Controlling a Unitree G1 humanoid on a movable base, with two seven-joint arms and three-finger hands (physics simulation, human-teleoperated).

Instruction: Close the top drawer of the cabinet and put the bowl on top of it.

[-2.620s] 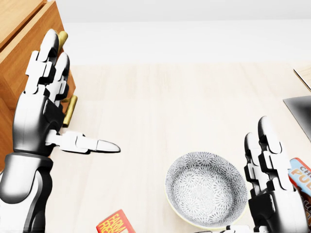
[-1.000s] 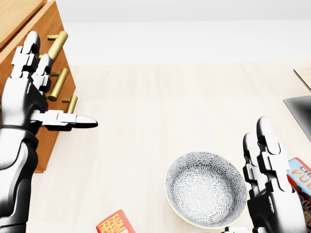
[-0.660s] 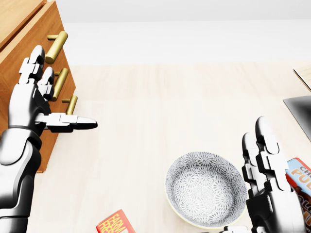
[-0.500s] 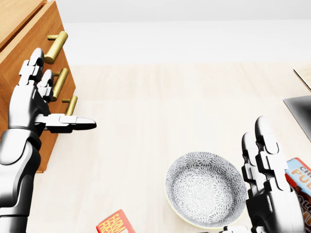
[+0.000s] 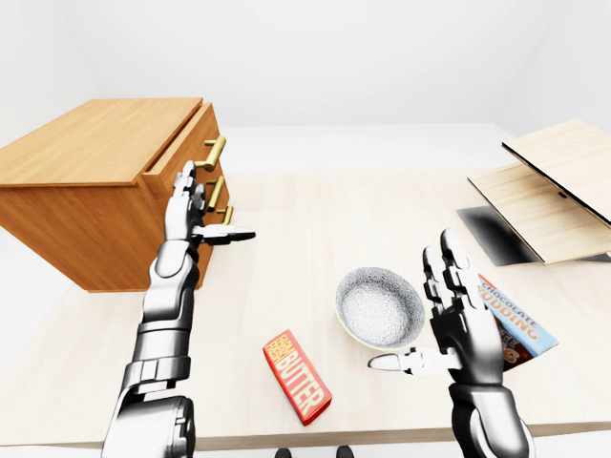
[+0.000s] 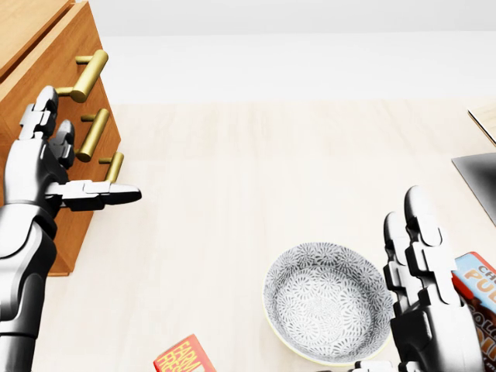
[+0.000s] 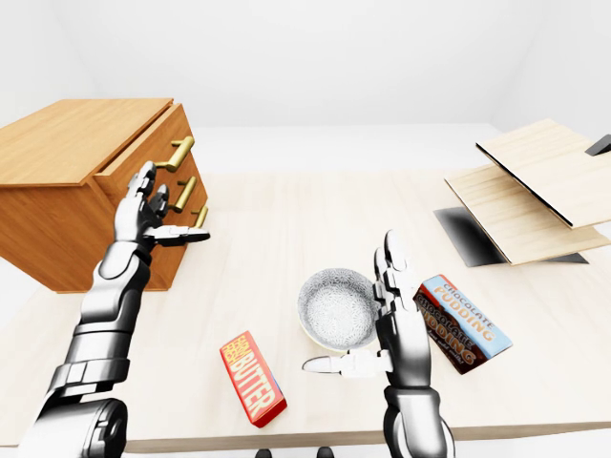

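The wooden cabinet (image 5: 105,181) stands at the left of the left-eye view, with three brass handles on its drawer fronts. The top drawer (image 5: 191,143) carries the top handle (image 6: 87,74), and a thin dark gap runs along its upper edge. My left hand (image 5: 196,212) is open and flat against the drawer fronts below that handle, fingers up and thumb pointing right. The patterned grey bowl (image 5: 380,307) sits upright on the table. My right hand (image 5: 441,320) is open just right of the bowl, its thumb under the near rim, holding nothing.
A red butter box (image 5: 297,376) lies near the table's bottom edge, left of the bowl. A chocolate pudding box (image 5: 516,324) lies behind my right hand. Tilted wooden boards (image 5: 554,186) and a dark panel (image 5: 496,234) are at the right.
My left hand has slid down and to the left along the drawer fronts, uncovering the top handle. The right hand has barely moved. The bowl and the camera have not moved.
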